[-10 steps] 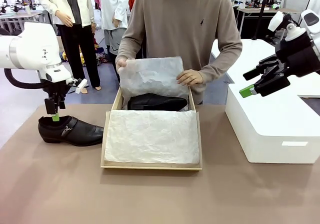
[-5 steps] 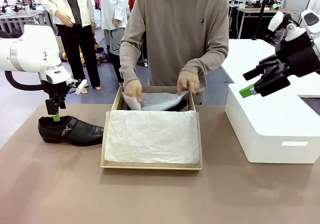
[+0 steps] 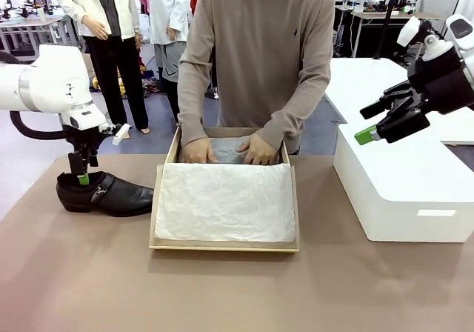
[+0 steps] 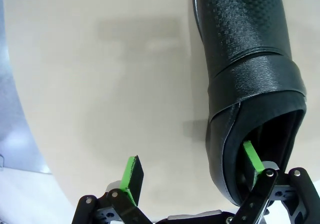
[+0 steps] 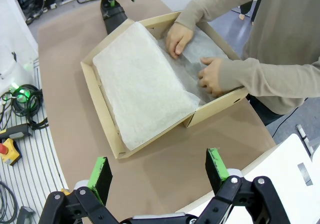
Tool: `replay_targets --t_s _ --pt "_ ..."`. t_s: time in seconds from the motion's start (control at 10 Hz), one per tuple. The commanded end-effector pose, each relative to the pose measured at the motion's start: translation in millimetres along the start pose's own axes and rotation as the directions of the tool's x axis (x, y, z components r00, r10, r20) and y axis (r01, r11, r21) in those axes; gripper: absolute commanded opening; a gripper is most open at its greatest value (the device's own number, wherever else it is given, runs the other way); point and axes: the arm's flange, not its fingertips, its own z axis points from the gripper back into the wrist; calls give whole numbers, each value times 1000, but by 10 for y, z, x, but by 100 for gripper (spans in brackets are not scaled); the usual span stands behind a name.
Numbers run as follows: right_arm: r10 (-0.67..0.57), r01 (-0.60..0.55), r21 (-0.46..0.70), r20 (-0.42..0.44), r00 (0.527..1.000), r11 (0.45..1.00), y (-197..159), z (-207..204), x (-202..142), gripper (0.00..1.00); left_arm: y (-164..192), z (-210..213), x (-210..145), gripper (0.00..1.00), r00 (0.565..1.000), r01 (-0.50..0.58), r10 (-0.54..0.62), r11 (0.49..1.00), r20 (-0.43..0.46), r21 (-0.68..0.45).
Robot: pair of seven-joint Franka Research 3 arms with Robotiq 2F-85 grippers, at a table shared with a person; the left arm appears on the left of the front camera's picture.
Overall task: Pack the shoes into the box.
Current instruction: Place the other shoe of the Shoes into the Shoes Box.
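Left gripper [image 3: 83,176] open, straddling the heel rim of the shoe [image 3: 111,195] beside the box [image 3: 226,247] — one finger inside. Right gripper [image 3: 368,123] open over the white block [image 3: 404,198]. The person's hands [image 3: 198,152] now press the tissue [image 3: 228,148] flat — I've lost the second shoe beneath it.

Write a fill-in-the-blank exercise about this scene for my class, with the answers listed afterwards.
1. The left gripper has one finger ___ the shoe.
2. The shoe lies on the table to the robot's ___ of the box.
3. The right gripper, up by the white block, is ___.
Missing words: inside; left; open.
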Motion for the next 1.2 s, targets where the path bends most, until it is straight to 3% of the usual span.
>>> replay_targets --t_s 0.0,0.8,1.1 --pt "21 -21 16 28 999 1000 -37 -14 5 100 72 -22 -32 100 1000 15 -15 1000 12 -3" --pt "21 -21 16 28 999 1000 -37 -14 5 100 130 -258 -40 100 1000 29 -28 997 6 -71" --pt "21 -21 16 28 999 1000 -37 -14 5 100 137 -257 -55 41 999 37 -36 995 17 -90"
